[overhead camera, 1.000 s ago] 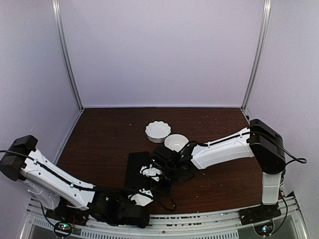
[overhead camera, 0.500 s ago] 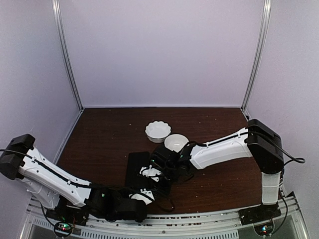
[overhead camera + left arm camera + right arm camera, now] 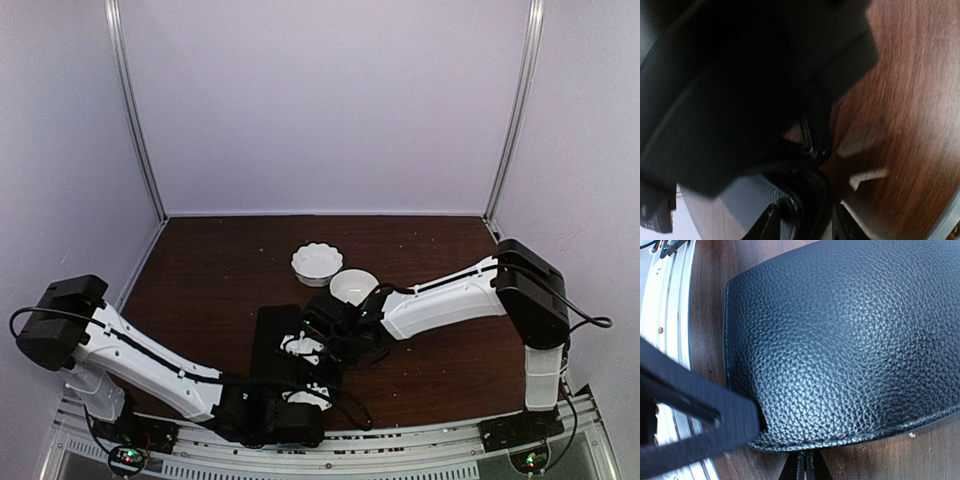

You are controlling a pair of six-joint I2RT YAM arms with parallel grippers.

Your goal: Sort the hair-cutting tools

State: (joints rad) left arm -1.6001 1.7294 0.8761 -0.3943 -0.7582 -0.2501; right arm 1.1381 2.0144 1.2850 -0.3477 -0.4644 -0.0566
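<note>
Left arm (image 3: 150,360) swung rightward, jaws unreadable (dark view); right jaws together at the pebbled black case (image 3: 840,340), tools hidden.

The black case (image 3: 840,340) has a pebbled, leather-like grain with a soft sheen. The desk (image 3: 910,100) is dark wood grain, smooth and faintly glossy; the scalloped bowl (image 3: 316,263) and plain bowl (image 3: 353,286) are glossy white, the right end effector (image 3: 805,465) dark and matt.

case (image 3: 271,335) blocks ctr, room past bowls (image 3: 316,263)
</note>
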